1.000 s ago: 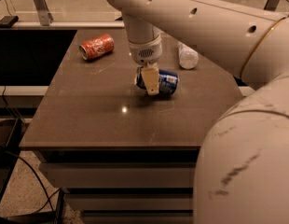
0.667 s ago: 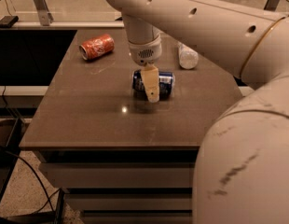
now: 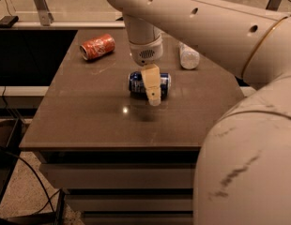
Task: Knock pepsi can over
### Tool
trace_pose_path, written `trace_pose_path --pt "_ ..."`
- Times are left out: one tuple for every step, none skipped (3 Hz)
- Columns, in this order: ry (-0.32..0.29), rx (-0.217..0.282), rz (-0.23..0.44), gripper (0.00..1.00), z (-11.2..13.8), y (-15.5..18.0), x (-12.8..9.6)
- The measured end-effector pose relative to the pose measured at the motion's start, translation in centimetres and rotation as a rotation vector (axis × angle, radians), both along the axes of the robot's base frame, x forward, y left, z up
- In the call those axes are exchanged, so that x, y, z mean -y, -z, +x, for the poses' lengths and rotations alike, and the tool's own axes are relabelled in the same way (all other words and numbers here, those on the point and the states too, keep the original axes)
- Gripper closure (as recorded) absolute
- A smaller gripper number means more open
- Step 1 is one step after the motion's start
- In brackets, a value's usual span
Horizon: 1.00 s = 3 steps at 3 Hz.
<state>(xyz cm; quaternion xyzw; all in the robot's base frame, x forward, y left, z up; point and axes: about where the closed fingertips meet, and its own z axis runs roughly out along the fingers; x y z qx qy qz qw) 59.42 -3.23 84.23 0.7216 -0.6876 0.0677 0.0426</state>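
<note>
Pepsi can (image 3: 136,83) lies on its side near the middle of the table (image 3: 89,121), so the knock looks complete. The gripper (image 3: 152,88) hangs low across its front, placed for pushing; whether it is open or closed cannot be told.

The tool (image 3: 154,96), in front, hides the middle of the pepsi can (image 3: 135,82).

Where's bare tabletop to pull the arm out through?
Bare: the front strip between the pepsi can and the near table edge, and the left side below the orange can. Crowded: the middle, where the gripper hangs in front of the pepsi can, bottle right-rear.
</note>
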Motion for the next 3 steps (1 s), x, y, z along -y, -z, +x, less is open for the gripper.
trace_pose_path --pt "-0.001 0.0 0.003 0.0 -0.04 -0.06 -0.05" --pt "0.013 0.003 0.02 0.0 0.05 -0.26 0.03" --pt "0.015 0.003 0.024 0.0 0.06 -0.31 0.04"
